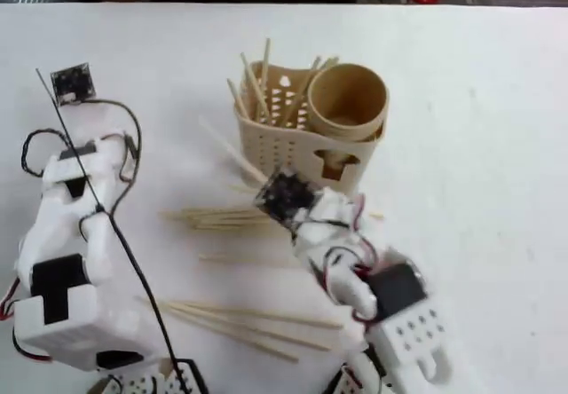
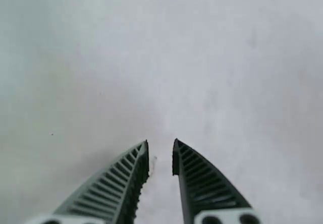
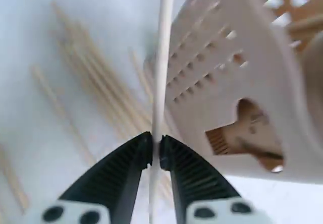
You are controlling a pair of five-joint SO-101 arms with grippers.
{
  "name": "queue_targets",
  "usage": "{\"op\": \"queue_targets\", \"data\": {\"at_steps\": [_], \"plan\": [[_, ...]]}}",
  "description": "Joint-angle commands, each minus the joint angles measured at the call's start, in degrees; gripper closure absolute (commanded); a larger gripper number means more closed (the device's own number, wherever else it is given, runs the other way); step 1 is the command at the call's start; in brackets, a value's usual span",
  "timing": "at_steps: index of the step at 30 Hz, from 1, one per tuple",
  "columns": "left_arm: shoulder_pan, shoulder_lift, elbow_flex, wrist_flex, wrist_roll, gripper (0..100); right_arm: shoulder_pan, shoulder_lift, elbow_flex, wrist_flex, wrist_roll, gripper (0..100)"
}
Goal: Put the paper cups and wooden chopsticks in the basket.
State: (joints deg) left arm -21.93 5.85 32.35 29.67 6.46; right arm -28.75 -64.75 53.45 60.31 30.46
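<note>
**Surface:** white table [image 1: 479, 145], with a dark room edge along the far side.

**Basket** [image 1: 293, 150]: cream plastic with perforated walls and a cut-out handle hole. It stands upright mid-table, toward the far side.

**Paper cups** [image 1: 346, 101]: tan and nested in one stack. They sit mouth up in the basket's right half, so this share of the task looks done.

**Stowed chopsticks** [image 1: 257, 83]: several pale wooden sticks standing on end in the basket's left half. They lean on the walls, with their tips fanned above the rim.

**Loose chopsticks** [image 1: 213, 218]: one bundle lies flat just near and left of the basket. A second group [image 1: 240, 319] lies nearer, between the two arms. Neither is collected yet.

**Held chopstick** [image 3: 162, 57]: thin, straight and pale. The right gripper [image 3: 156, 151] has it clamped between its fingers, with a short length passing on through the jaws. Its long free end rises beside the basket's near-left corner. The grip seems chosen so that this end can be tipped over the rim.

**Left gripper** [image 2: 160, 158]: the jaws are a little apart with nothing between them, over bare table at the left. It is probably parked clear of the working arm.
</note>
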Motion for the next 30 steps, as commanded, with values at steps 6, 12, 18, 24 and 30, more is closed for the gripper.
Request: {"op": "queue_targets", "data": {"at_steps": [6,12,18,24,30], "plan": [[0.84,-0.31,-2.29,-0.97,0.26,90,0.84,1.45,-18.81,-21.23,-15.74,98.1],[0.84,-0.4,-1.41,-1.32,0.26,90,0.84,12.7,-18.29,-41.63,-16.35,98.1],[0.75,-0.4,-1.49,-1.32,0.26,90,1.27,25.01,-18.29,-53.49,-16.7,98.1],[0.75,-0.4,-1.49,-1.32,0.26,90,2.24,30.02,-16.7,-56.75,-16.79,98.1],[0.75,-0.4,-1.49,-1.32,0.26,90,2.77,26.51,-10.46,-56.75,-16.62,97.1]]}}
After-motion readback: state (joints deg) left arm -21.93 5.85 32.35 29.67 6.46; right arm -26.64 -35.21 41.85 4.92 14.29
